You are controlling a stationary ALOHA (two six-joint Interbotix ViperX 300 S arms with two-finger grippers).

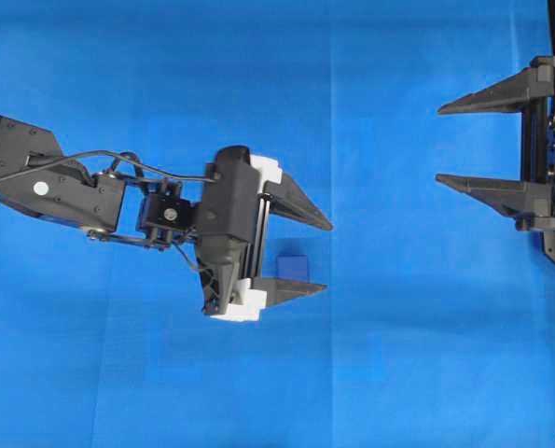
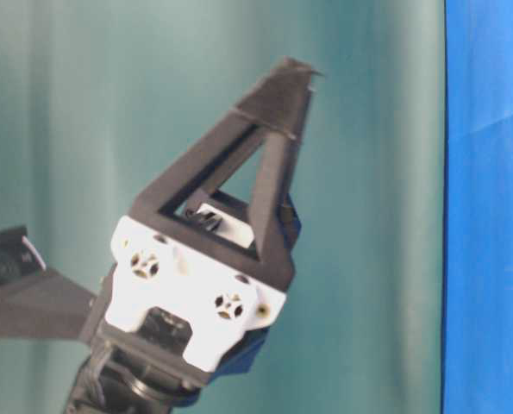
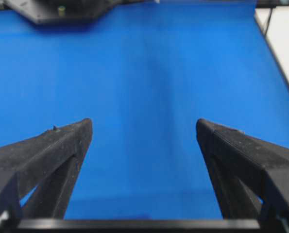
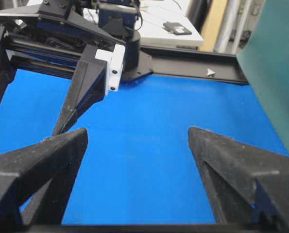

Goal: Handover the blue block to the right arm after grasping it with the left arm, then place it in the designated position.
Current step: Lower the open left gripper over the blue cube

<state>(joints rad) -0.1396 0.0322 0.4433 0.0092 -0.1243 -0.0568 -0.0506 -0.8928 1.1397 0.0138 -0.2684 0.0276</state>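
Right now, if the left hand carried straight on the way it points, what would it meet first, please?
Probably nothing close: ahead of the open left hand lies bare blue cloth, with the right hand farther on and somewhat off that line. Heights are unclear.

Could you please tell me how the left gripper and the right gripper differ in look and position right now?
The left gripper has white rail caps; the right gripper is all black. The left one is over the cloth's middle with the blue block on the table well below its jaws; the right one waits at the edge, nothing between its jaws. Both are wide open.
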